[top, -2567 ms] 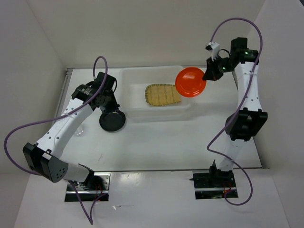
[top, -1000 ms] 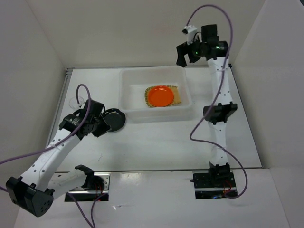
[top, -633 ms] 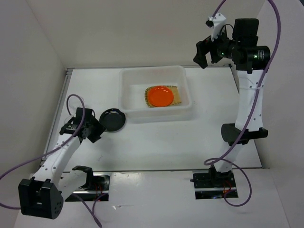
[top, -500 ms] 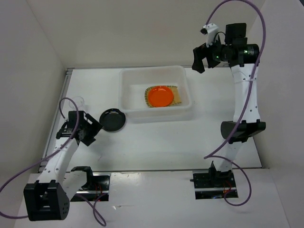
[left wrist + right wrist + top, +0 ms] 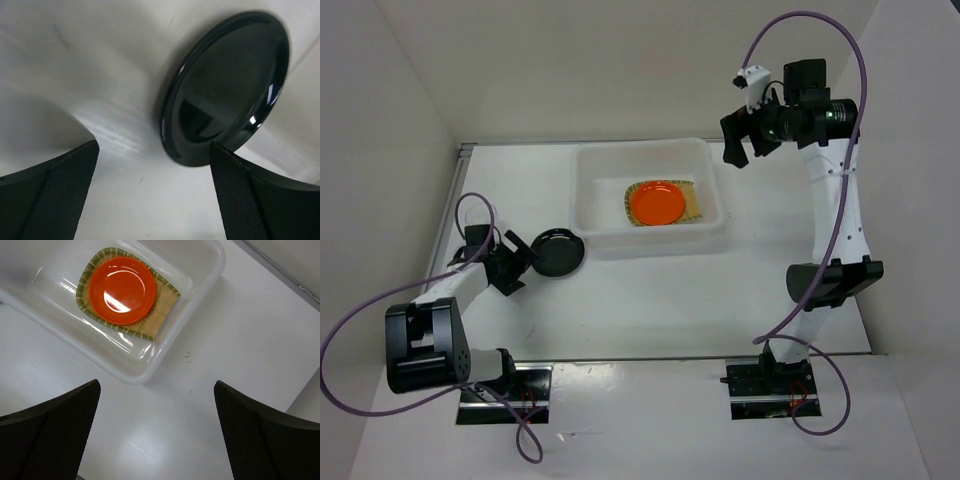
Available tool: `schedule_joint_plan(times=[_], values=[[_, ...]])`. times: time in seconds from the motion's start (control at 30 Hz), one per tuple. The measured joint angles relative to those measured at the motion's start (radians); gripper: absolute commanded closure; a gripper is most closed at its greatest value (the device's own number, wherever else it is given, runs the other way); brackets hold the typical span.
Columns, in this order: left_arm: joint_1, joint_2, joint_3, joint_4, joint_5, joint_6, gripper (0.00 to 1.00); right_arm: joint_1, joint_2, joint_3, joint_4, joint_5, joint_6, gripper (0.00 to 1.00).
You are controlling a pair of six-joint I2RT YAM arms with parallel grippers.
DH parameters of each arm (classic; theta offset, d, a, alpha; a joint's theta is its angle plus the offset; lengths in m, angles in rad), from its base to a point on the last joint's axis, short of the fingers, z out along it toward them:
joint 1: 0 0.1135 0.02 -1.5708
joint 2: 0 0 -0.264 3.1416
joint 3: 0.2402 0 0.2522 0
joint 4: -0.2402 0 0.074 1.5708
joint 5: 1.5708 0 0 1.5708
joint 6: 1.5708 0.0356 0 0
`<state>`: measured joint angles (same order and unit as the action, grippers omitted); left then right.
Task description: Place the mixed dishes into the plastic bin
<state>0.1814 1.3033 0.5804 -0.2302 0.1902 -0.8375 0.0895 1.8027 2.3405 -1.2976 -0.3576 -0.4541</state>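
The plastic bin [image 5: 582, 190] stands at the back middle of the table. Inside it the orange plate [image 5: 657, 203] lies on the bamboo tray [image 5: 696, 204]. The black plate [image 5: 557, 252] lies flat on the table just left of the bin. My left gripper [image 5: 523, 262] is low beside that plate's left edge, open and holding nothing. In the left wrist view the black plate [image 5: 225, 90] sits just ahead of the spread fingers [image 5: 50, 195]. My right gripper [image 5: 742, 152] hangs open and empty high above the bin's right end. It looks down on the bin [image 5: 135, 377], orange plate [image 5: 122, 290] and tray [image 5: 159, 315].
A small clear glass cup [image 5: 473, 212] shows faintly near the table's left edge, behind the left gripper, with the purple cable looping over it. White walls close in the table at the back and on both sides. The arm bases stand at the near edge.
The left gripper has opened and come down beside the black plate; the plate stays on the table. The right arm, empty since dropping the orange plate, swayed above the bin's right end.
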Motion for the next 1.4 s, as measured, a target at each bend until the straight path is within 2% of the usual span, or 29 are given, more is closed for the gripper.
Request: schedule_joint_plan(times=[0.13,0.3,0.4,0.47,0.67,0.7,0.8,0.83,0.93,1.07,1.13,1.27,1.4], values=[[0.004,0.049,0.005,0.109,0.045,0.001,0.03,0.002,-0.017,-0.014,0.002,0.016,-0.009,0.01],[0.004,0.124,0.016,0.242,0.117,0.0,0.11,0.002,-0.021,-0.047,0.002,0.031,-0.012,0.01],[0.004,0.162,0.017,0.301,0.154,0.001,0.22,0.005,-0.021,-0.058,0.001,0.04,-0.012,0.01],[0.004,0.177,0.017,0.321,0.169,0.0,0.34,0.006,-0.021,-0.058,0.002,0.047,-0.012,0.01],[0.005,0.194,0.013,0.317,0.174,0.012,0.51,0.006,-0.021,-0.058,0.002,0.061,-0.012,0.01],[0.005,0.195,0.012,0.314,0.172,0.021,0.6,0.006,-0.021,-0.058,0.002,0.063,-0.012,0.01],[0.006,0.197,0.006,0.303,0.171,0.026,0.73,0.006,-0.021,-0.058,0.002,0.066,-0.012,0.01],[0.006,0.199,0.005,0.297,0.17,0.027,0.82,0.006,-0.021,-0.058,0.002,0.066,-0.012,0.01],[0.006,0.199,0.002,0.283,0.174,0.029,0.92,0.006,-0.021,-0.059,0.002,0.067,-0.012,0.01],[0.006,0.174,0.003,0.269,0.189,0.026,1.0,0.006,-0.021,-0.063,0.002,0.066,-0.012,0.01],[0.005,0.137,0.003,0.235,0.184,0.026,1.0,0.006,-0.021,-0.071,0.002,0.064,-0.012,0.01],[0.005,0.014,0.031,0.092,0.15,0.018,1.0,0.006,-0.021,-0.086,0.001,0.05,-0.012,0.01],[0.005,-0.142,0.121,-0.067,0.096,-0.007,1.0,0.006,-0.022,-0.112,0.002,0.027,-0.012,0.02]])
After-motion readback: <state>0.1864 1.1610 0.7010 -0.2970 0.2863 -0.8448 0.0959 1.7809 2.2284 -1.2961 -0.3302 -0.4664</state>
